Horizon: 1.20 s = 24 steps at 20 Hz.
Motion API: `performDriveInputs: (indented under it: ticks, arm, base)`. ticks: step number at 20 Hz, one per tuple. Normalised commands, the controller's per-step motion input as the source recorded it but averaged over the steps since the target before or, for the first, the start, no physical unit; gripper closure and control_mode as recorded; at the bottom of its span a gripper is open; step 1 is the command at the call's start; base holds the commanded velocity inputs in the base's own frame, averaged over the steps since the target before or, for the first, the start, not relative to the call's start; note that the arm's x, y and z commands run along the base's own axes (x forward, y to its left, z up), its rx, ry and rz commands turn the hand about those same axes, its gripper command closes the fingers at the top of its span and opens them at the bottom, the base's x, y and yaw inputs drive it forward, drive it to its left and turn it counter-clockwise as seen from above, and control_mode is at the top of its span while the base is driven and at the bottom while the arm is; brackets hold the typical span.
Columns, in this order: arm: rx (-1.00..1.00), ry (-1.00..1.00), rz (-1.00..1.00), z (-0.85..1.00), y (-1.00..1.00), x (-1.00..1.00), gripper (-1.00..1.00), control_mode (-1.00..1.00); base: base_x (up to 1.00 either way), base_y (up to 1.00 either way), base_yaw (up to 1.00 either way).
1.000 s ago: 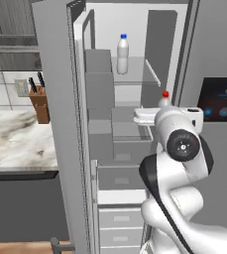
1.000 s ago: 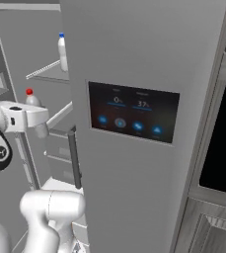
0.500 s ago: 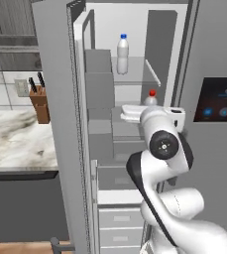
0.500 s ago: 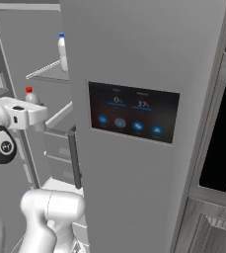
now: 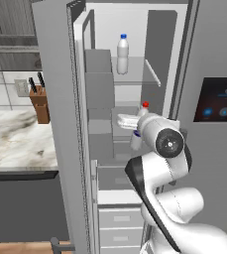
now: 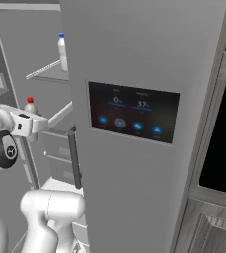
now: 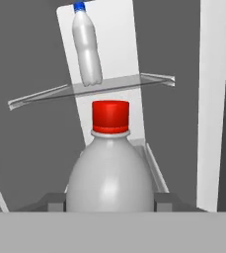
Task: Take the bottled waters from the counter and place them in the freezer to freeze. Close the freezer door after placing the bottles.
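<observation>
The red-capped bottled water (image 7: 109, 183) stands upright between my finger pads (image 7: 55, 202), close before the hand camera. My gripper (image 5: 137, 125) is shut on its body and holds it at the freezer's opening (image 5: 130, 30), in front of a middle shelf. From the right the same bottle (image 6: 30, 106) shows above my gripper (image 6: 29, 122). The blue-capped bottled water (image 5: 122, 54) (image 6: 62, 52) (image 7: 87, 49) stands on the upper glass shelf (image 7: 94, 89). To the left the freezer door (image 5: 60, 124) stands wide open. The counter (image 5: 11, 139) lies further left.
A brown knife block (image 5: 39, 104) stands on the counter by the tiled wall. The closed grey door with the black display (image 6: 134, 113) is right of the compartment. White drawers (image 5: 117, 218) fill the freezer's lower part. Grey bins line the inner face of the open door.
The arm has carried the red-capped bottle leftward and a little lower, further toward the freezer compartment. The blue-capped bottle has stayed on its shelf.
</observation>
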Motion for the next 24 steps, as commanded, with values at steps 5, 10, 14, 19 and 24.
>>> performDriveInputs:
  ticks: [5, 10, 14, 19, 24]
  arm:
    - [-0.04, -0.01, 0.08, 0.00, 0.00, 0.35, 1.00, -1.00]
    - [-0.08, -0.01, 0.03, 0.00, -0.23, 0.42, 1.00, -1.00]
    - [0.00, 0.07, 0.00, -0.01, -0.01, 0.44, 1.00, -1.00]
    - [0.00, 0.01, 0.00, -0.07, -0.02, 0.41, 1.00, -1.00]
    - [0.00, 0.00, 0.00, -0.41, 0.00, 0.28, 1.00, -1.00]
  base:
    - [0.00, 0.00, 0.00]
    - [0.00, 0.00, 0.00]
    - [0.00, 0.00, 0.00]
    - [0.00, 0.00, 0.00]
    - [0.00, 0.00, 0.00]
